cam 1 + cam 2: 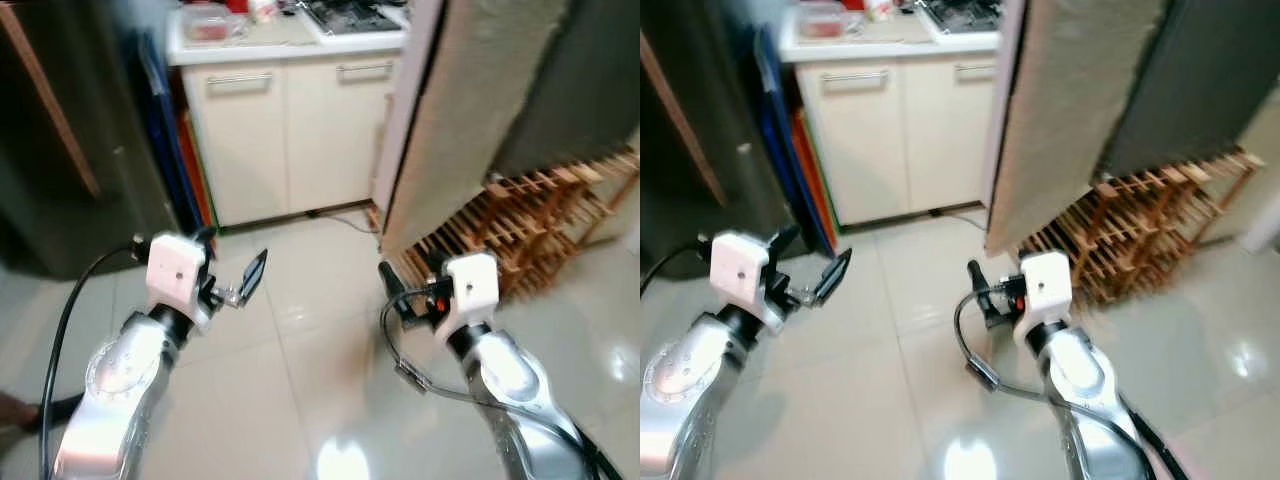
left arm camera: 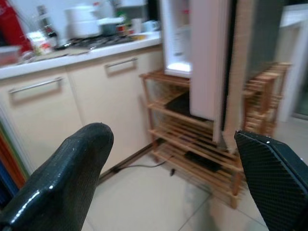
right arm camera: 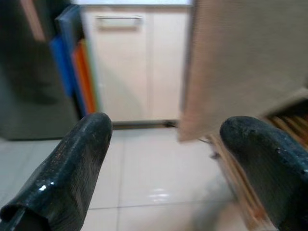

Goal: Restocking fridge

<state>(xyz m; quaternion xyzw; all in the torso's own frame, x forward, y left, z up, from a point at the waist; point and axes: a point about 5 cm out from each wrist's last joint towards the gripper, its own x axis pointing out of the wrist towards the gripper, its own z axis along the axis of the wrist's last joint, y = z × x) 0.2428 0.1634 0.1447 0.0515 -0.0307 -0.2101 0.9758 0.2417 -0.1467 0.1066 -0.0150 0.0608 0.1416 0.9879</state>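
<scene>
The fridge door stands open as a tall pale panel at the right, and the lit white fridge interior is visible behind it in the left wrist view. Both silver arms are raised over the tiled floor, short of the fridge. My left gripper is open and empty, its black fingers wide apart. My right gripper is also open and holds nothing; its fingers frame the cabinet and the door's edge.
Cream cabinets under a counter with a stove and a clear container face me. Blue and orange boards lean beside a dark appliance. A wooden rack sits low at the right; a cable runs along the floor.
</scene>
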